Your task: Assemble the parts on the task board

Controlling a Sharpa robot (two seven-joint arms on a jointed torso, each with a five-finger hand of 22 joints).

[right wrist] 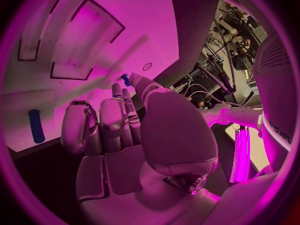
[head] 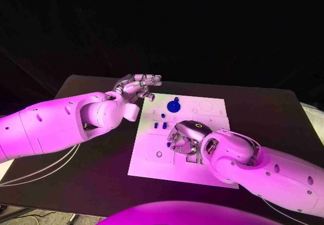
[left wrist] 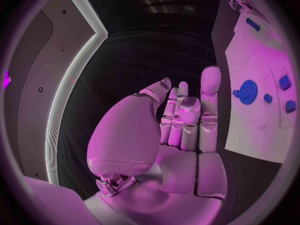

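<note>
black table (head: 270, 112) under the white task board (head: 209, 105). right hand (head: 183, 138) low over board centre, fingers curled, apparently holding nothing, a small blue part (right wrist: 125, 79) on the board just beyond its fingertips. left hand (head: 138, 86) off the board's far corner, fingers together, holding nothing. four more blue parts counted ahead of the right hand: one gear (head: 174, 106), three pegs (head: 160, 124). judged light, rigid, slippery; take pegs by the sides.

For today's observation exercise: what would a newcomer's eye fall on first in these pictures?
First, the white task board in the middle of the black table, with a blue gear-like part near its far edge. Then the two hands: the right hand rests low over the board's middle, holding nothing, a small blue part on the board just beyond it, while the left hand hovers beside the board's far left corner, holding nothing.
</note>
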